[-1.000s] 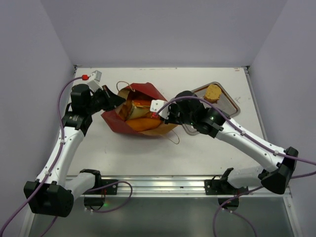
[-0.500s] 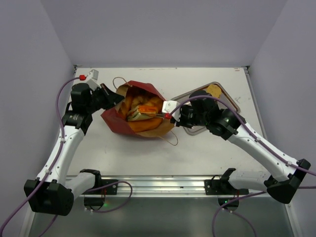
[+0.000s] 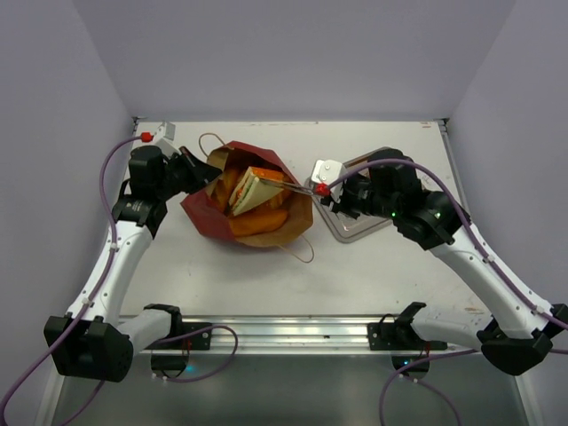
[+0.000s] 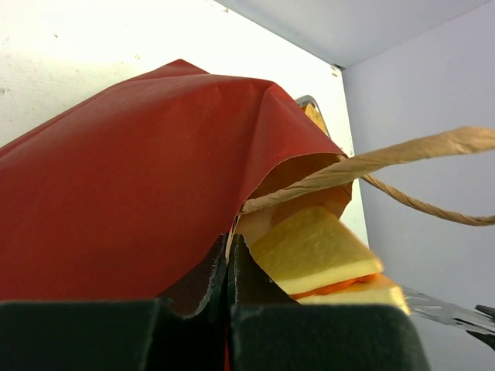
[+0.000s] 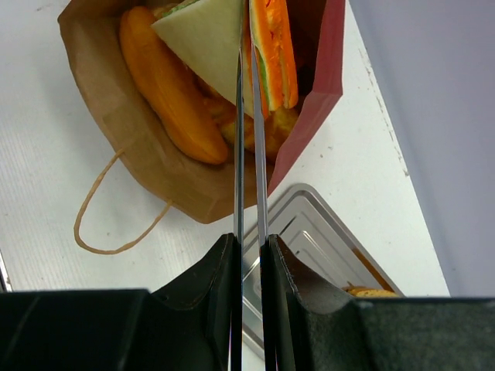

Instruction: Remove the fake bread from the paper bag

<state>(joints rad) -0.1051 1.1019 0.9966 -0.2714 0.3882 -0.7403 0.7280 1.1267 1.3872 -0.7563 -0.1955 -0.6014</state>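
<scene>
Since a second ago, the right end effector (image 3: 323,184) is drawing back to the right, away from the bag's mouth. With it the triangular sandwich (image 3: 256,188) is rising, now standing tilted above the other pieces rather than lying among them. That end effector is clenching a pair of metal tongs (image 5: 249,154), its fingers pressing the two blades together. The tong tips are pinching the sandwich, which is hanging at the far end of the blades, well ahead of the fingers and over the open mouth of the paper bag (image 3: 209,217). Glossy orange rolls (image 5: 166,93) are lying inside the bag beneath it. The left end effector (image 4: 230,259) is clamping shut on the bag's red rim at the far-left side. A steel tray (image 5: 309,228) is lying just beside the bag's right edge, under the right end effector, and a brown slice (image 5: 371,292) is showing on it. One string handle (image 5: 100,224) is looping out onto the white surface (image 3: 266,284), which is lying bare between the bag and the arm bases. Walls are bounding the surface on the left, far and right sides.
</scene>
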